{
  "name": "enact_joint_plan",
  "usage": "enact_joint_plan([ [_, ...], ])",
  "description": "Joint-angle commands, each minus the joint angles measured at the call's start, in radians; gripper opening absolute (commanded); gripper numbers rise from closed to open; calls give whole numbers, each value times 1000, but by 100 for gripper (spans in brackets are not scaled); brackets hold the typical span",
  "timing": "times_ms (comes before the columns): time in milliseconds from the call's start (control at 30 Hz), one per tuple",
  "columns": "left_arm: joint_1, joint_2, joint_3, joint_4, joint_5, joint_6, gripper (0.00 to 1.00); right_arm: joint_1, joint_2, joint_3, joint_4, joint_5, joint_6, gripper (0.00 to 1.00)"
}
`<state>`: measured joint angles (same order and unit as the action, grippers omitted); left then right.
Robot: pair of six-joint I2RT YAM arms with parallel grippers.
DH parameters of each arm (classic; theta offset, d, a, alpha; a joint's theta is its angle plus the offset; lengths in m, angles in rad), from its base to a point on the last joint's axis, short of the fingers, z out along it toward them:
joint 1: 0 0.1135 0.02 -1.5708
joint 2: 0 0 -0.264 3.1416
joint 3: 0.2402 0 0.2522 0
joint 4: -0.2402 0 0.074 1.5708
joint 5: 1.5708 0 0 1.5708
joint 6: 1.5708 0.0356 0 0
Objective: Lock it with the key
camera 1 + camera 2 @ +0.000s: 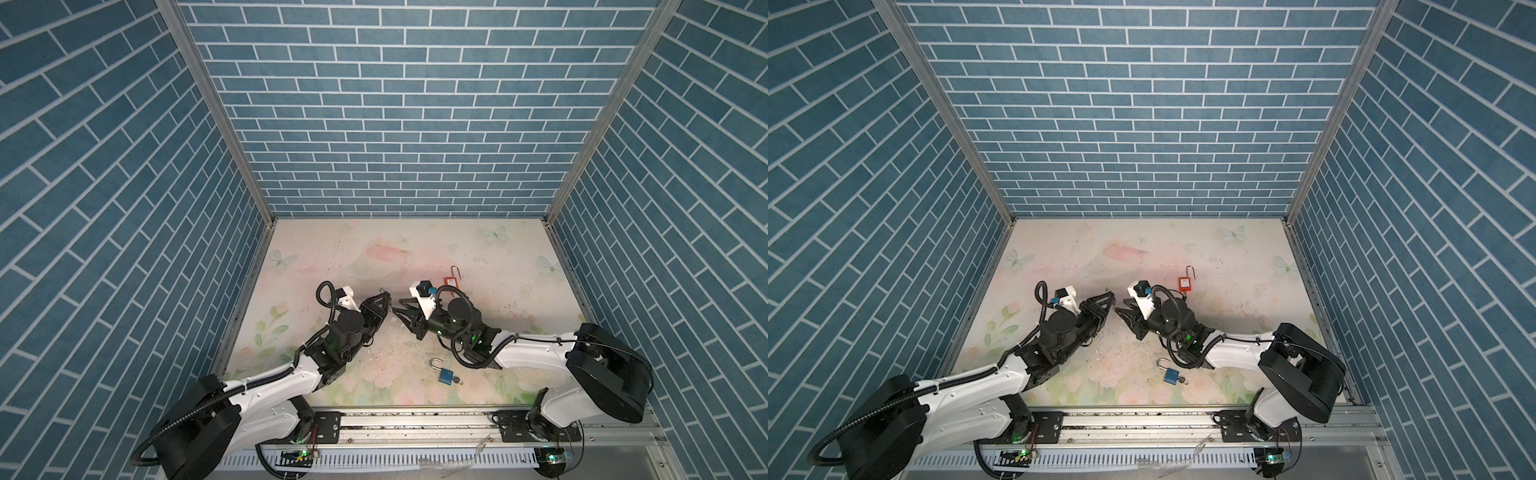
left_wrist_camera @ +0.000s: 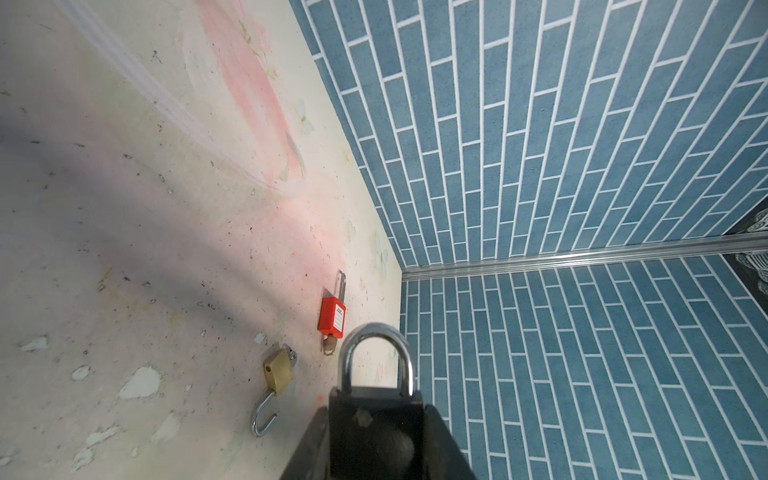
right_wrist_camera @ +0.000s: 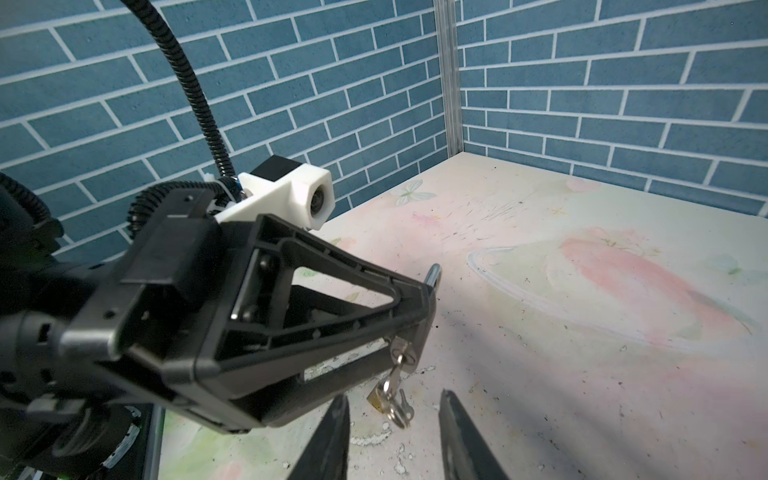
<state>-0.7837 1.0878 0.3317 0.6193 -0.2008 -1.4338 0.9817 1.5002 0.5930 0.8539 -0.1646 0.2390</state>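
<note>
While both arms meet tip to tip above the pale floral worktop (image 1: 457, 249), a few other padlocks lie on it. Your left claw (image 1: 387, 299) is clamped on the black-bodied padlock with the silver steel shackle (image 2: 376, 419). It holds the padlock clear of the worktop, keyhole end facing the right arm. Your right claw (image 1: 401, 309) stands apart, gripping nothing. The small silver key (image 3: 400, 365) sits in the keyhole. Its shank runs out along the lock's long axis toward the right claw and ends just ahead of the claw's tips, with spare keys dangling from it. The right arm is nearer, so you would likely close it on the key's head and turn.
</note>
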Motion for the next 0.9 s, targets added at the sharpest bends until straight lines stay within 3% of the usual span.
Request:
enact_joint_plan([
  [0,7,-6,-11,39,-6,-13,0,7,27,37,33,7,20,36],
  [433,17,-9,-20,43,-9,-5,0,7,105,67,62,-18,63,21],
  [867,28,7,-23,57,-9,-5,0,6,132,93,51,-42,80,0],
])
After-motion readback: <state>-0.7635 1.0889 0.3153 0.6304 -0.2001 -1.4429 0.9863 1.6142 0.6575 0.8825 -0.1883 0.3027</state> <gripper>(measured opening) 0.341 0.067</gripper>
